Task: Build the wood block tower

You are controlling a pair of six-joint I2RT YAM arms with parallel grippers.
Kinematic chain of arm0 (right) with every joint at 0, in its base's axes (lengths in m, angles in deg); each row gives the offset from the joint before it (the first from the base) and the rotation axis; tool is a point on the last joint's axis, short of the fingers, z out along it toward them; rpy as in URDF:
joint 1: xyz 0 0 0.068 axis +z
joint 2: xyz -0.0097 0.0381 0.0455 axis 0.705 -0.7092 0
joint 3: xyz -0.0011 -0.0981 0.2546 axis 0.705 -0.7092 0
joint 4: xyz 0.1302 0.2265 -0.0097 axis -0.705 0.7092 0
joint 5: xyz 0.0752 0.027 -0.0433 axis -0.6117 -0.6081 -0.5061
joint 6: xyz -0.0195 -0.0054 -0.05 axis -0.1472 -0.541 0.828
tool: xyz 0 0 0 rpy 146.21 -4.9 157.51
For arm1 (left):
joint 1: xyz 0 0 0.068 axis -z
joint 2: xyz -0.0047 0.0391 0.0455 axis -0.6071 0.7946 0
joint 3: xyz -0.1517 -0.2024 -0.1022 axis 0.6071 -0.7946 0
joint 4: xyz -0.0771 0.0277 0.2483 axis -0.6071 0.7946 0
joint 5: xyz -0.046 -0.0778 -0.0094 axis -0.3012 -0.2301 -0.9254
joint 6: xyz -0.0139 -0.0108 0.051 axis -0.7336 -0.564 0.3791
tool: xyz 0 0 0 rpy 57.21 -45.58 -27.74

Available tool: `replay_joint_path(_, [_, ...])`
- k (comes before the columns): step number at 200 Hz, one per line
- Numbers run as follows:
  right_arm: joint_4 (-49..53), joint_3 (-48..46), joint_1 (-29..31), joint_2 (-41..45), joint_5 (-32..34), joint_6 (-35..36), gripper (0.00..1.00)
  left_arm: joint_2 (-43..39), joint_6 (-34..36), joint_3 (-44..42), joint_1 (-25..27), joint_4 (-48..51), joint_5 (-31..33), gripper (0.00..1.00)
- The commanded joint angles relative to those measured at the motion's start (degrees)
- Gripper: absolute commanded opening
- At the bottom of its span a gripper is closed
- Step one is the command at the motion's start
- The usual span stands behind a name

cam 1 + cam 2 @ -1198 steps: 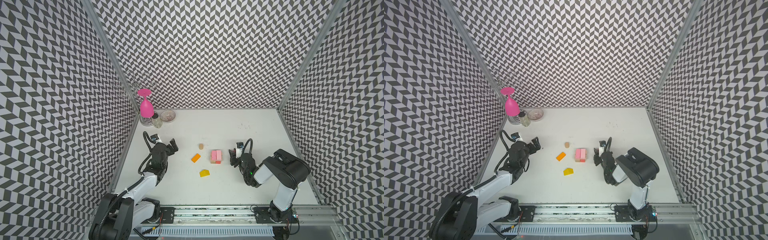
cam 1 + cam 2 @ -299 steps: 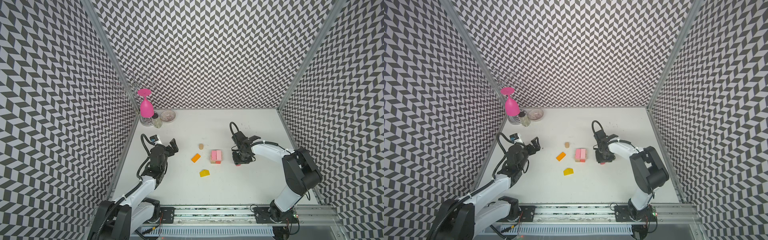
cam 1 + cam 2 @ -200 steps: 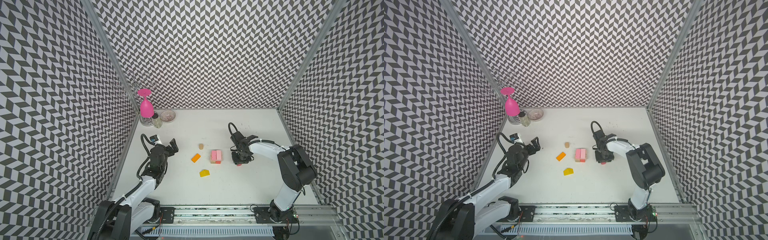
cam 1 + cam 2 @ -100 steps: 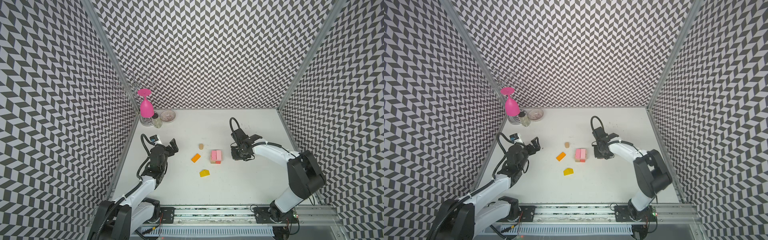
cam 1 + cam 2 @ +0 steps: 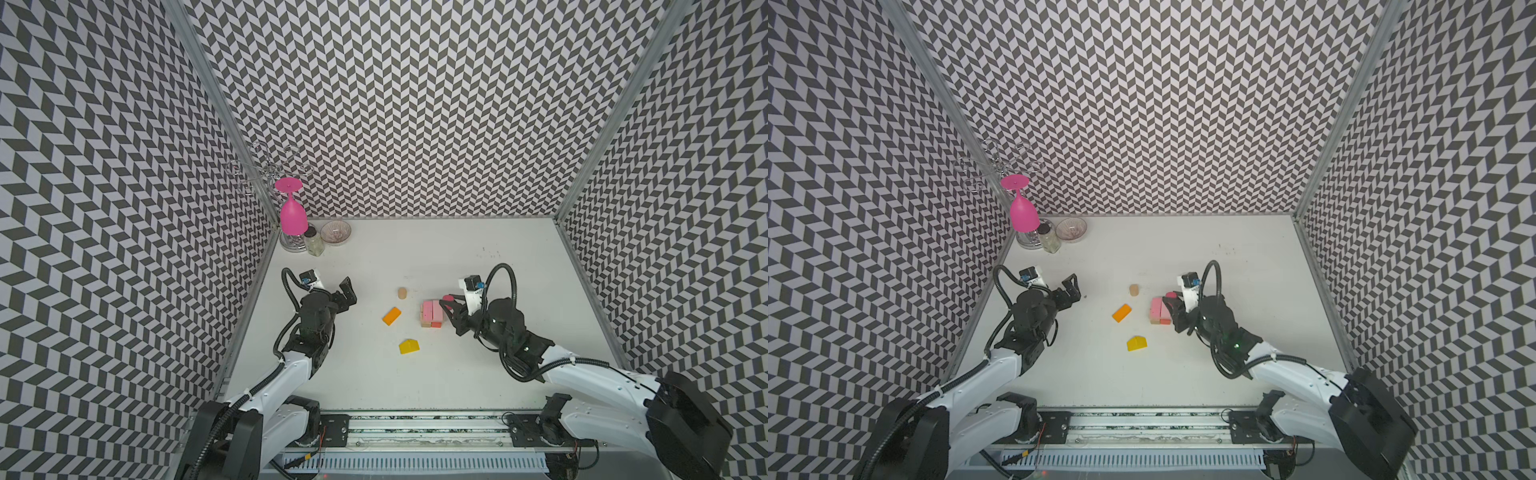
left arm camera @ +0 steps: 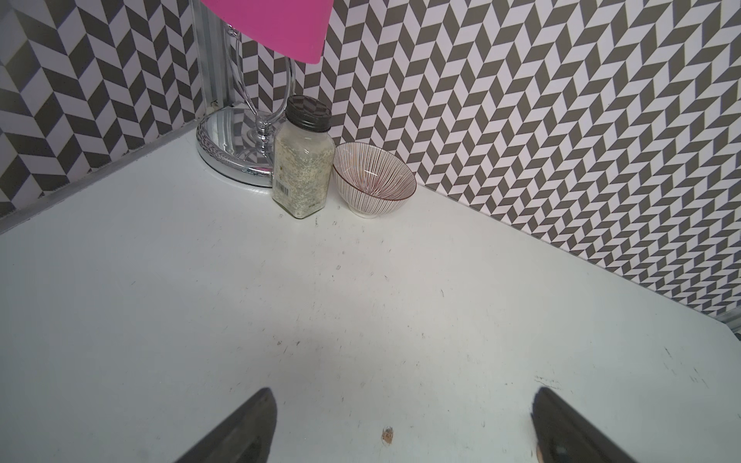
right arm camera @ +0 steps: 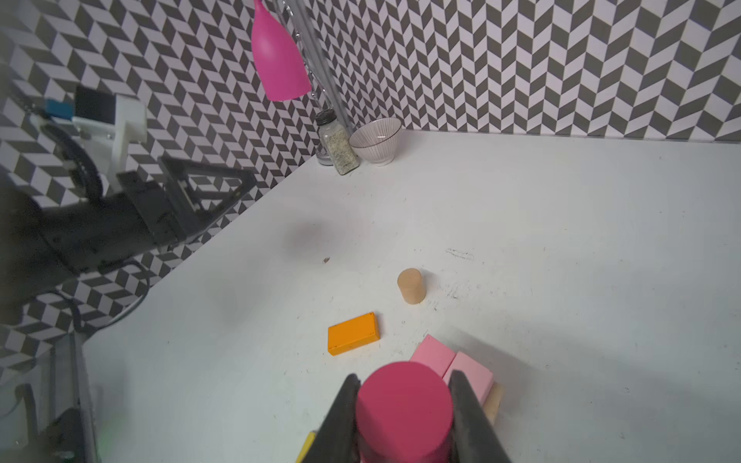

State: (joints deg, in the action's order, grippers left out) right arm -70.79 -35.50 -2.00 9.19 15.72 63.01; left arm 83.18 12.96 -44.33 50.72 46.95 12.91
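Right gripper [image 7: 405, 381] pinches a dark pink cylinder [image 7: 403, 417] beside the low block stack [image 5: 430, 311]; left gripper [image 6: 403, 395] hangs spread wide above the table [image 6: 361, 300].

No legible text; blurred barcode [image 6: 285, 188] on spice jar [image 6: 303, 168]
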Motion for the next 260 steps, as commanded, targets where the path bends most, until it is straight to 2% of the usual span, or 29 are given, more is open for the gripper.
replay_joint_path(1, [-22.97,-1.77,-0.16,-1.57,-1.89,8.18,0.00,-0.11,0.10,-0.40,0.10,-1.04,0.94,1.00])
replay_joint_path(30, [-27.60,-4.07,-0.14,-3.86,-3.64,11.32,0.00,-0.12,-0.09,-0.30,0.10,-0.71,1.39,1.00])
replay_joint_path(67, [-34.36,-6.14,-1.04,-8.86,-3.61,11.27,0.00,0.06,-0.13,-0.22,0.10,-0.58,1.57,1.00])
replay_joint_path(118, [-37.48,-4.07,-1.96,-16.29,-6.04,9.82,0.00,0.83,0.00,0.39,0.10,-0.23,2.02,1.00])
replay_joint_path(260, [-44.58,-3.58,-3.54,-29.19,-3.73,9.30,0.00,1.64,0.14,1.01,0.11,0.15,2.01,1.00])
